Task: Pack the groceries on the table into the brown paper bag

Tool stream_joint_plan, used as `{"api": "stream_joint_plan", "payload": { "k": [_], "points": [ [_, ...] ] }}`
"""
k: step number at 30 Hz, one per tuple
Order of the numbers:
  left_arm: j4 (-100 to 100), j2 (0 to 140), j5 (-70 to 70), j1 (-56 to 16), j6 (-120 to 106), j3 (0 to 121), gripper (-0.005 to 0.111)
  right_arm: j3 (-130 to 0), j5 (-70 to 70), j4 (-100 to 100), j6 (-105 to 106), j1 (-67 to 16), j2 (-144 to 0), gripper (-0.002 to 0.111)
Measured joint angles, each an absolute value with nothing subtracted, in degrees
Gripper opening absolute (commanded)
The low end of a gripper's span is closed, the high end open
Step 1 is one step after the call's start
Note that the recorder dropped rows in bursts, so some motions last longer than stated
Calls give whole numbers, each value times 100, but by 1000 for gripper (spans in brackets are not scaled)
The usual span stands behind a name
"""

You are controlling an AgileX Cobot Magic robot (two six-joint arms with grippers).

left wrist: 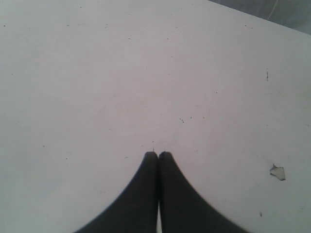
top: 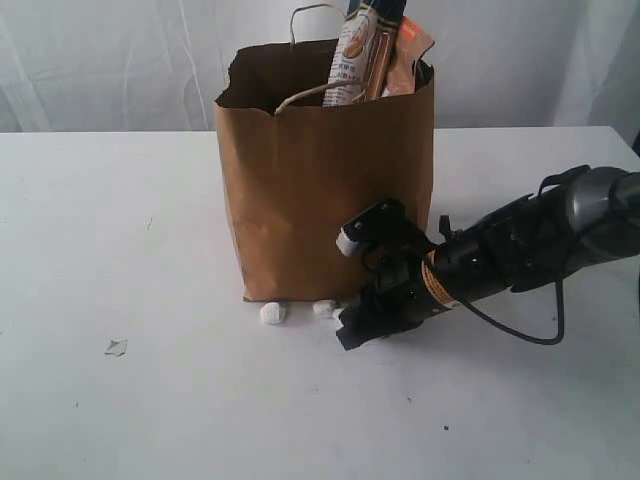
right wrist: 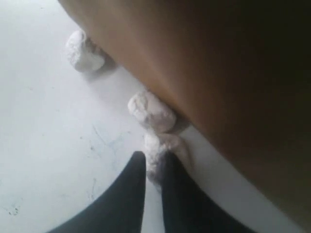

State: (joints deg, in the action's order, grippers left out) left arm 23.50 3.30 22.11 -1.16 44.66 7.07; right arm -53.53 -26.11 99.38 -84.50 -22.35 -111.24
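The right end effector [right wrist: 153, 161] is nearly pressed together, closing at a small white lump [right wrist: 165, 147] on the bench [top: 120, 230], right against the foot of the brown paper bag [top: 320, 180]. Just past its tips lies a second lump [right wrist: 151, 111], and farther off a third lump [right wrist: 83, 51]. Above, the pasta packet [top: 355, 50] and kraft pouch [top: 408, 55] are already in the bag. Only the lumps appear to be left. The left end effector [left wrist: 158, 154] is pressed together and empty.

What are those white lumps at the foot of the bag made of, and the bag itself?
The white lumps: soft-looking and matte, with a rounded, powdery, crumbly surface; maybe foam or marshmallow, I cannot tell which. The brown paper bag: matte kraft paper, judging by its creases and ragged top rim.
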Motion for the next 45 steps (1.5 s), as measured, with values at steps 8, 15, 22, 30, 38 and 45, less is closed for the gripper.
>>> {"api": "stream_joint_plan", "payload": {
  "k": [8, 15, 22, 30, 38, 45],
  "points": [
    [2350, 330, 2211, -116, 4466, 707, 0, -5360, -2633, 9949, -9122, -2235, -11124, 0],
    [2350, 330, 2211, -116, 4466, 707, 0, -5360, -2846, 9990, -9707, -2235, -10982, 0],
    [2350, 330, 2211, -116, 4466, 707, 0, -5360, -2862, 9990, -9792, -2235, -10549, 0],
    [2350, 330, 2211, -116, 4466, 707, 0, -5338, -2950, 9990, -9211, -2235, -10641, 21],
    [2350, 330, 2211, -116, 4466, 707, 0, -5302, -2683, 9990, -8246, -2235, -10986, 51],
    [2350, 330, 2211, -116, 4466, 707, 0, -5302, -2227, 9990, -8057, -2284, -11029, 49]
  ]
}}
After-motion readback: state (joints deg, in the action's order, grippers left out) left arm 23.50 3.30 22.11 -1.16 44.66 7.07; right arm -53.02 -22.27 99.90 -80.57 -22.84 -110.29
